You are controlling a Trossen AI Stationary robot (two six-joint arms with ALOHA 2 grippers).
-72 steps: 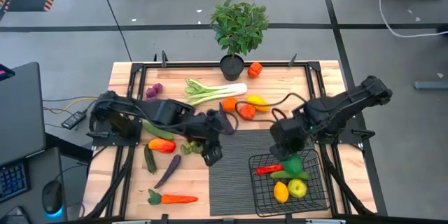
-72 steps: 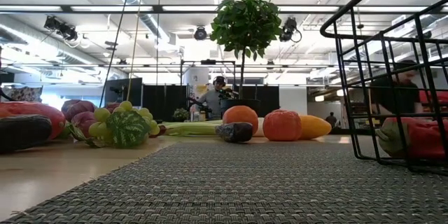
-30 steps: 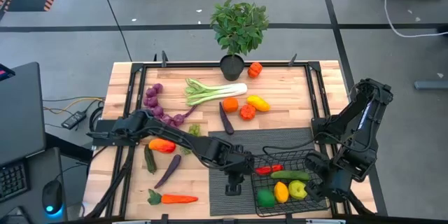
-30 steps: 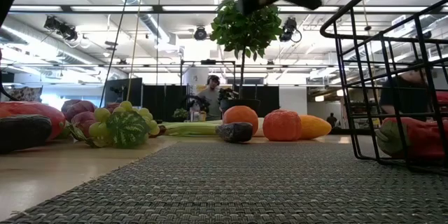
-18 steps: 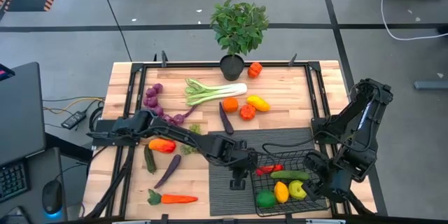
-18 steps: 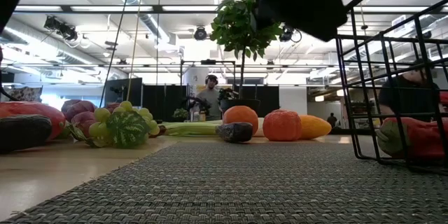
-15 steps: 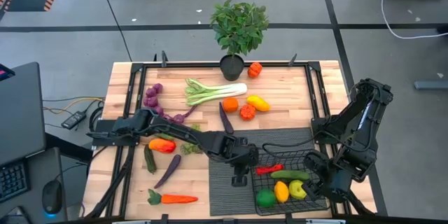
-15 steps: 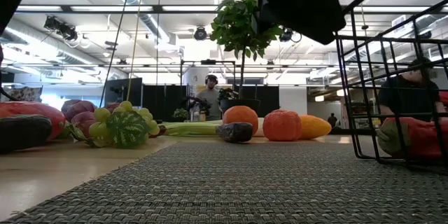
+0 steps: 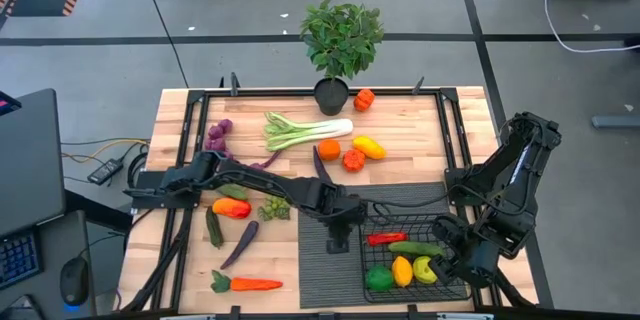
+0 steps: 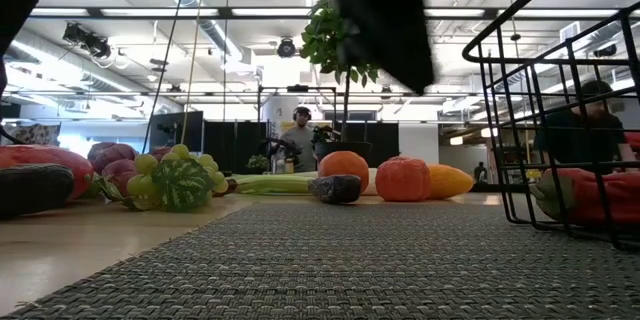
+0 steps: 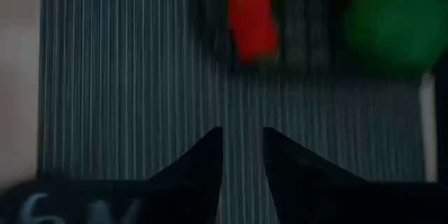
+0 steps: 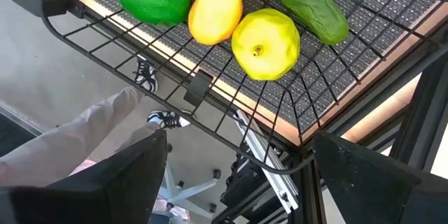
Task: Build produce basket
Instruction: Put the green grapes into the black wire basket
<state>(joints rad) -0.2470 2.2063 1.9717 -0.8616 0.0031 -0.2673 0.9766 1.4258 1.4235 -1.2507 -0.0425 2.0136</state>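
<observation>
The black wire basket (image 9: 364,260) stands on the dark mat (image 9: 320,270) at the near right. In it lie a red pepper (image 9: 386,239), a cucumber (image 9: 410,249), a green pepper (image 9: 378,279) and two yellow fruits (image 12: 266,35). My left gripper (image 9: 338,238) hangs over the mat just left of the basket, its fingers (image 11: 210,154) a narrow gap apart with nothing between. My right gripper (image 12: 238,136) stands open over the table's near edge. Its fingers stand on either side of the basket's near right corner (image 12: 301,143) without touching it.
Loose produce lies left of and beyond the mat: a leek (image 9: 305,128), a purple eggplant (image 9: 320,168), green grapes (image 9: 272,207), a red pepper (image 9: 231,207), a carrot (image 9: 248,283). A potted plant (image 9: 340,40) stands at the far edge. A person's legs (image 12: 84,133) show below the near edge.
My left gripper has moved over the mat toward the basket and sunk a lot, staying left of the basket with its gap unchanged. In the low view the basket's left wall has shifted slightly.
</observation>
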